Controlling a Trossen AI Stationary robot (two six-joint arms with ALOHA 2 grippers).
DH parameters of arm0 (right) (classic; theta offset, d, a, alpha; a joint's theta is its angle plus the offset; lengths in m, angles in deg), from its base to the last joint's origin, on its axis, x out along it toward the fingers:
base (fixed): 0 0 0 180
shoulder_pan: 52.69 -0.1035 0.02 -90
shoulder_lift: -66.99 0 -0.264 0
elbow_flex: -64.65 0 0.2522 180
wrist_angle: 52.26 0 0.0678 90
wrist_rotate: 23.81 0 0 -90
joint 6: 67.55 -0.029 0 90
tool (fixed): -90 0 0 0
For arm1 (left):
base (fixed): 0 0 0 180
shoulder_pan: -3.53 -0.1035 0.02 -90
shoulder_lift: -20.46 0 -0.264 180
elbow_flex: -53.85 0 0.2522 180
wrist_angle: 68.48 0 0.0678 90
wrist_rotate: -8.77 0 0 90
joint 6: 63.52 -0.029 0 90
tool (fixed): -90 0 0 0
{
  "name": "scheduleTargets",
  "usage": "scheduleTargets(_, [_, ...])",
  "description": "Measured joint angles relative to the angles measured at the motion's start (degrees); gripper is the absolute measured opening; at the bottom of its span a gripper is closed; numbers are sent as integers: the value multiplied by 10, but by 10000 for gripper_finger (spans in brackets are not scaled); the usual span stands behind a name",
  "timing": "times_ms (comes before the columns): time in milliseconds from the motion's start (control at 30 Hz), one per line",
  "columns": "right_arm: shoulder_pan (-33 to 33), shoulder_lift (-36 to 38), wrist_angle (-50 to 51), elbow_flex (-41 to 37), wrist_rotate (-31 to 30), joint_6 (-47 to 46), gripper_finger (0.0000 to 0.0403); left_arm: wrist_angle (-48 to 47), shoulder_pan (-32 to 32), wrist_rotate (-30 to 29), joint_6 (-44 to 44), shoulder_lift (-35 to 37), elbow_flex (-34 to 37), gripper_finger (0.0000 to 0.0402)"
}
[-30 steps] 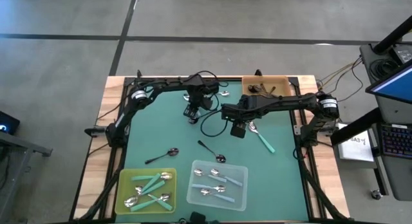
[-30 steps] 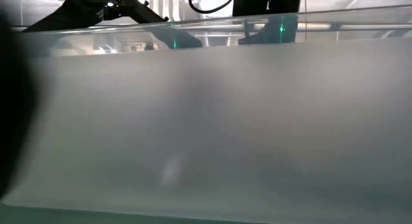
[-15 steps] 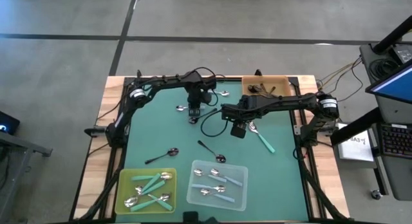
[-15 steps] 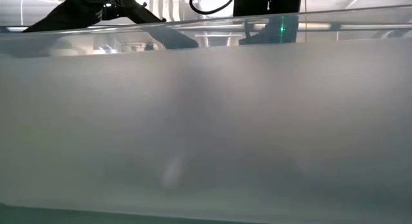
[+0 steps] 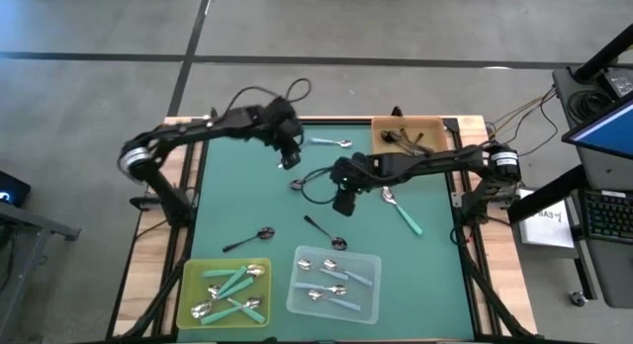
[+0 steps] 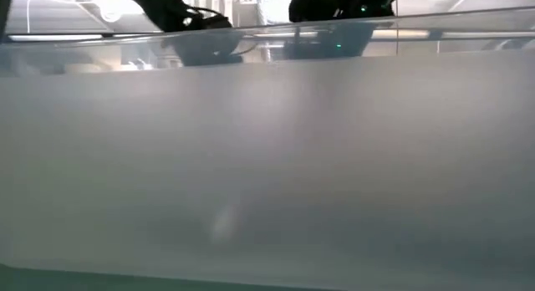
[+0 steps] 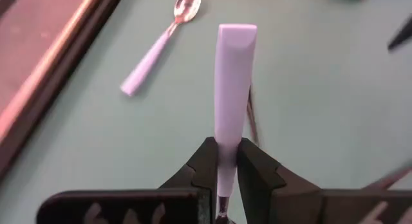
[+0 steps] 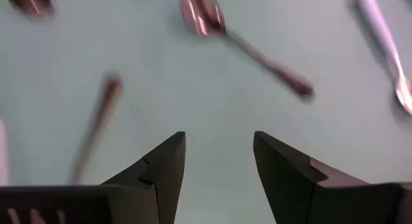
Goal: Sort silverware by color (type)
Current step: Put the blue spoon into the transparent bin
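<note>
A: Two claws are working here. The left claw (image 7: pixel 222 161) is clenching the light blue spoon (image 7: pixel 233 82) by its handle, up near the far left of the counter (image 5: pixel 237 201), while the right claw (image 8: pixel 217 161) is hanging with its fingers parted over the middle, above a black-handled spoon (image 8: pixel 248 47).

B: So where is that blue one going?

A: Judging by the sorting, to the clear tray (image 5: pixel 368 302) at the near edge, where other light blue spoons are lying. The yellow tray (image 5: pixel 189 285) beside it is taking the teal ones.

B: Any advice for the carry?

A: The handle is sticking out far past the fingers, so the bowl end is probably just past the fingertips. I'd be lifting it clear of the right arm's cable and releasing low over the tray.
</note>
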Motion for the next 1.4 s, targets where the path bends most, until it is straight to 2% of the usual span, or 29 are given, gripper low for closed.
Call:
scheduleTargets(200, [0, 0, -183, -20, 0, -51, 176, 204, 48, -14, 170, 140, 186, 21])
scheduleTargets(367, [-2, 0, -329, -43, 0, -99, 176, 325, 115, -104, 278, 209, 306, 21])
scheduleTargets(500, [-4, 0, -357, -50, 0, -144, 176, 354, 155, -164, 325, 223, 354, 21])
scheduleTargets(633, [-3, -3, -360, -43, -2, -191, 176, 403, 190, -194, 352, 220, 361, 21])
scheduleTargets(767, [-3, -5, -376, -34, -11, -228, 176, 408, 212, -199, 354, 197, 349, 21])
scheduleTargets(933, [-3, -6, -374, -30, -44, -227, 176, 410, 232, -201, 346, 161, 311, 21])
scheduleTargets(1033, [-2, -6, -366, -31, -53, -226, 176, 411, 238, -233, 337, 145, 291, 21])
scheduleTargets(1400, [5, -9, -343, -33, -92, -200, 171, 418, 250, -247, 336, 140, 280, 21])
